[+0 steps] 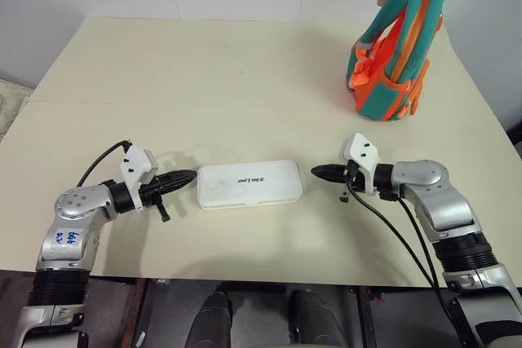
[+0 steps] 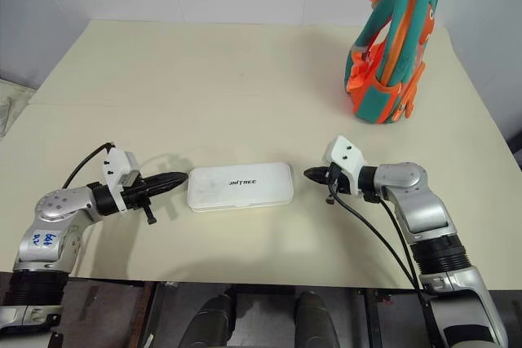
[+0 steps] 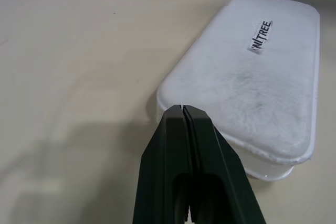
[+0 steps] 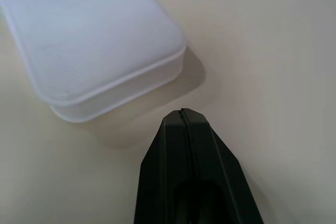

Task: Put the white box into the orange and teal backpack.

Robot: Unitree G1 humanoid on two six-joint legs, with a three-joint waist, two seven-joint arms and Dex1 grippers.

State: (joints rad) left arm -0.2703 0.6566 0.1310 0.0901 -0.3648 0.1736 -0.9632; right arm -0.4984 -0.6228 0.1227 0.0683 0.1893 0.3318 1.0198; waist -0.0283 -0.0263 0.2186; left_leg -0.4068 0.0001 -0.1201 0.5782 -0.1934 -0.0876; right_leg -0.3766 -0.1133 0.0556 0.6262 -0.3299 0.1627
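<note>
Both grippers, left (image 1: 189,175) and right (image 1: 318,172), are pinched together at opposite ends of the box (image 1: 249,183), seemingly to squeeze it between them; the backpack (image 1: 398,48) stands far right.

You had a pale cream worktop (image 1: 204,79) before you. The white box (image 1: 250,183) lay flat on it near the front edge, and the orange and teal backpack (image 1: 400,46) stood upright at the far right corner.

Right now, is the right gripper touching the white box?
Apart. In the right wrist view, bare table shows between the shut right gripper and the near end of the white box; the left eye view shows the same gap.
</note>
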